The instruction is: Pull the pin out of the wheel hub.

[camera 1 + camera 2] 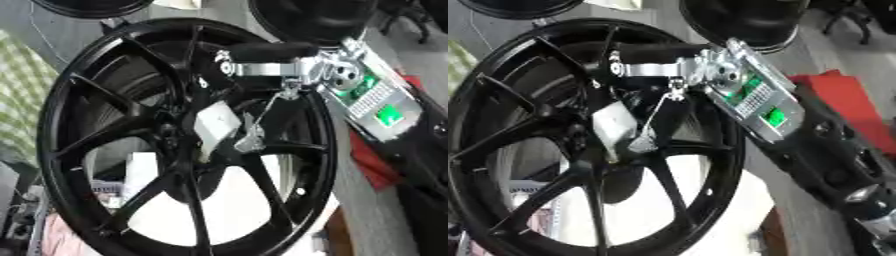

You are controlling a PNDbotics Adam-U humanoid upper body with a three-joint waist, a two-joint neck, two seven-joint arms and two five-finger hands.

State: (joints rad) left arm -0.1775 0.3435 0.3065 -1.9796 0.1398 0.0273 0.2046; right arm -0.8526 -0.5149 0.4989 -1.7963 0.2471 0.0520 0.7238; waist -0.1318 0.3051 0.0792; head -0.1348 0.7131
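A large black spoked wheel point(54, 150) lies flat and fills both views, its hub point(179, 145) near the middle. My right hand point(337, 75) comes in from the right, its wrist showing a green-lit board point(765, 111). The hand reaches across the wheel's face toward the hub. A black part of the hand point(267, 51) lies along the upper spokes, and a thin silver link point(252, 136) runs down toward the hub. A small light grey block point(214, 125) sits right at the hub; I cannot tell whether it is the pin or part of the hand. The left hand does not show.
Two more black wheels point(315, 20) point(92, 6) stand behind at the top. A red object point(842, 90) lies under my right forearm. Green checked cloth point(22, 90) shows at the left edge. White surfaces show through the lower spokes.
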